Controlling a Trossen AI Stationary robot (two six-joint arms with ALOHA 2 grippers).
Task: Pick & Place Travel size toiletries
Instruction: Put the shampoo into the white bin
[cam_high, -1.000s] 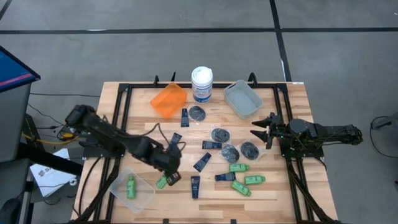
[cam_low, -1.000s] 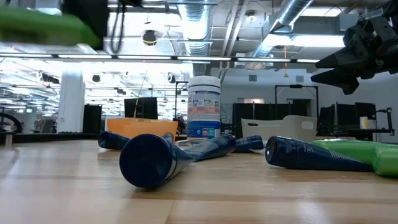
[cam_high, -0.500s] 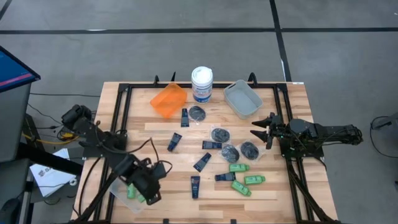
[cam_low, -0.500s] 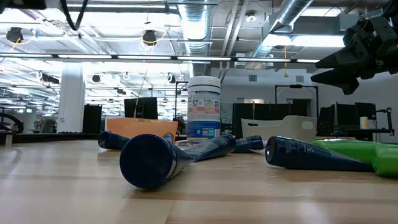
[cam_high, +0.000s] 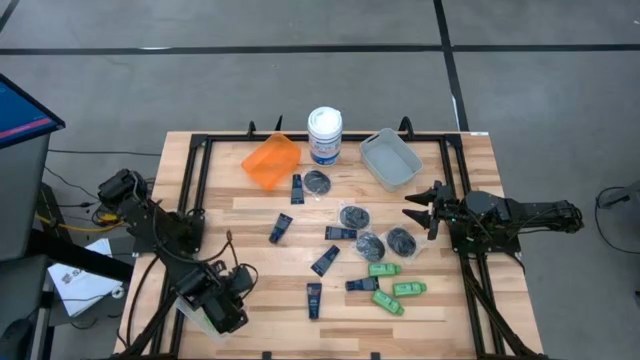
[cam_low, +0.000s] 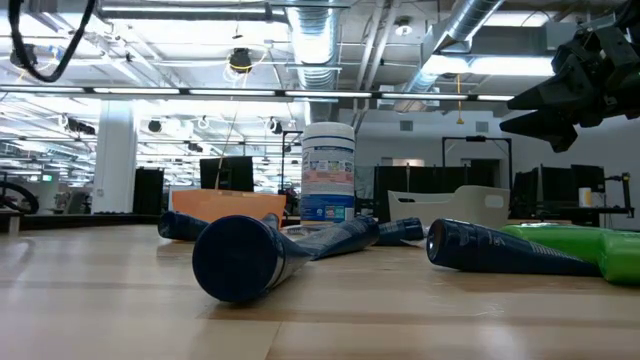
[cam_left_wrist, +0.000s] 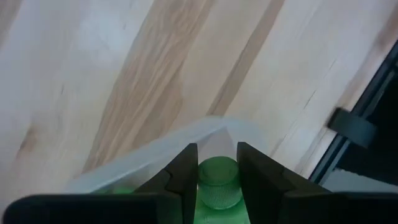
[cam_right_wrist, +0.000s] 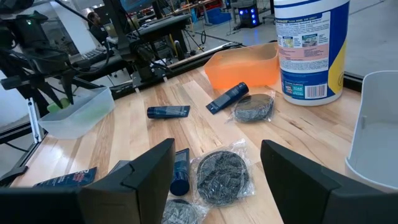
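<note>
In the lower left of the high view, the left gripper (cam_high: 222, 310) sits over the clear bin (cam_high: 190, 309) at the table's near-left corner. Its wrist view shows the 2 fingers (cam_left_wrist: 184, 177) closed snugly on a green bottle (cam_left_wrist: 217, 182), cap end forward, with the bin's clear wall just ahead of it; whether the bottle already touches the bin floor is hard to tell.

The right gripper (cam_high: 413, 213) hangs at the right-centre of the high view, fingers spread wide and empty, pointing toward the middle of the table.

The remaining toiletries lie scattered across the table's centre: 3 green bottles (cam_high: 396, 290) clustered in the lower right of the spread, navy tubes (cam_high: 314, 299) spread from the upper centre to the lower centre, and dark grey pots (cam_high: 354, 216) in the middle.

Along the top of the table stand an orange bin (cam_high: 271, 160), a white tub (cam_high: 324, 135) and a grey bin (cam_high: 391, 158).
</note>
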